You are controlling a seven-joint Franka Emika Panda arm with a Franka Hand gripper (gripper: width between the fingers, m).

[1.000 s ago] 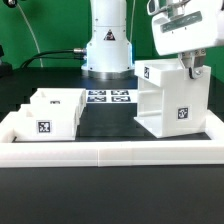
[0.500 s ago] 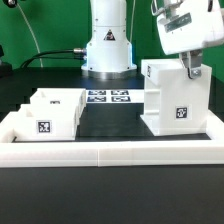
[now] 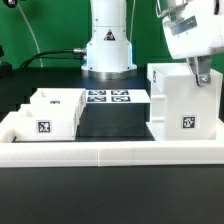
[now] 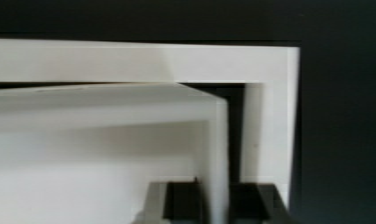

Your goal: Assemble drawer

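Pincer (image 3: 202, 72) seemingly clamping housing (image 3: 185, 105), upright, tag (image 3: 188, 122) facing camera.

- The hand (image 3: 200, 68) is being cut off by the exterior view's top and right edges, and one fingertip is showing in front of the housing's near wall, the other lying hidden behind it.
- In the wrist view the fingers (image 4: 181, 205) are showing only as dark, blurred stubs either side of a housing wall, cut short by the picture's edge.
- The housing is filling only the lower left of that view, its edges distinct.
- The front tray (image 3: 42, 122) is covering part of the rear tray (image 3: 55, 98).
- The marker board (image 3: 108, 97) is showing tags too small to read.
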